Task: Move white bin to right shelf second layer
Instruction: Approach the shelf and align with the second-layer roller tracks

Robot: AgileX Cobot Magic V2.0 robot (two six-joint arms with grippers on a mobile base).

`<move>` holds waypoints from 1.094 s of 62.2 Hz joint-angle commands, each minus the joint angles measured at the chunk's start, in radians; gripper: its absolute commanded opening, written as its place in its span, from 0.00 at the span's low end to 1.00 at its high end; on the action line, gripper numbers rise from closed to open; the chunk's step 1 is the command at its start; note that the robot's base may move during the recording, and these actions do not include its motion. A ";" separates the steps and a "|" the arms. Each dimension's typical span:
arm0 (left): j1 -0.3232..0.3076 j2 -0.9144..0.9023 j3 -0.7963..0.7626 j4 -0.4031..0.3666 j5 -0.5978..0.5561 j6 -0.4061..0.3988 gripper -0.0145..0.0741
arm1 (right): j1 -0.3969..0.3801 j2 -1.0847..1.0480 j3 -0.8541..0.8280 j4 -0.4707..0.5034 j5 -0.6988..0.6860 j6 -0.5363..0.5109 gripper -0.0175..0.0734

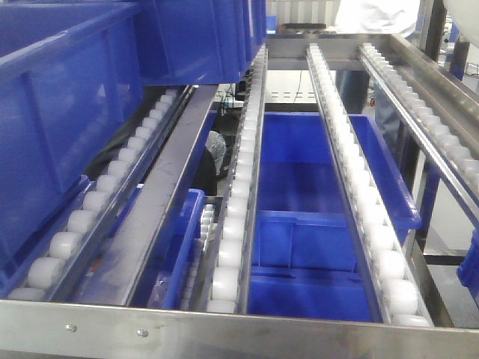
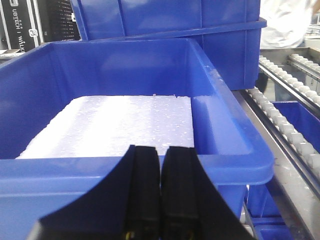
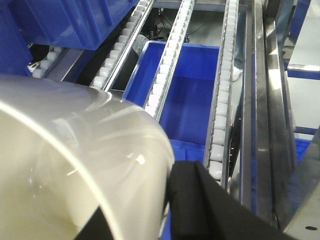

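Note:
The white bin point(image 3: 65, 165), cream and glossy, fills the lower left of the right wrist view and hangs above the roller rails. My right gripper point(image 3: 142, 192) is shut on its wall: one black finger point(image 3: 200, 205) presses the outside, the other shows dimly through the plastic. The right shelf second layer point(image 1: 329, 112) is steel rails lined with white rollers point(image 3: 220, 100), running away ahead of the bin. My left gripper point(image 2: 160, 150) is shut with nothing between its fingers, just before the rim of a blue crate point(image 2: 235, 160). Neither gripper appears in the front view, but part of the bin shows at its top right corner.
The blue crate at the left gripper holds a white foam slab point(image 2: 115, 125); another blue crate point(image 2: 165, 20) stands behind it. Blue crates point(image 1: 67, 97) sit on the left rails. Under the rails lies a blue crate point(image 1: 299, 172). A steel front bar point(image 1: 224, 329) spans the rack.

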 commanded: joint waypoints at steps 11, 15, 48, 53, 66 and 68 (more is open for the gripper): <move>-0.002 -0.013 0.033 -0.005 -0.087 -0.007 0.26 | -0.006 0.001 -0.031 -0.002 -0.108 -0.004 0.25; -0.002 -0.013 0.033 -0.005 -0.087 -0.007 0.26 | -0.006 0.001 -0.031 -0.002 -0.108 -0.004 0.25; -0.002 -0.013 0.033 -0.005 -0.087 -0.007 0.26 | -0.006 0.001 -0.031 -0.002 -0.108 -0.004 0.25; -0.002 -0.013 0.033 -0.005 -0.087 -0.007 0.26 | -0.006 0.001 -0.031 -0.002 -0.108 -0.004 0.25; -0.002 -0.013 0.033 -0.005 -0.087 -0.007 0.26 | -0.006 0.001 -0.031 -0.002 -0.108 -0.004 0.25; -0.002 -0.013 0.033 -0.005 -0.087 -0.007 0.26 | -0.006 0.001 -0.031 -0.002 -0.108 -0.004 0.25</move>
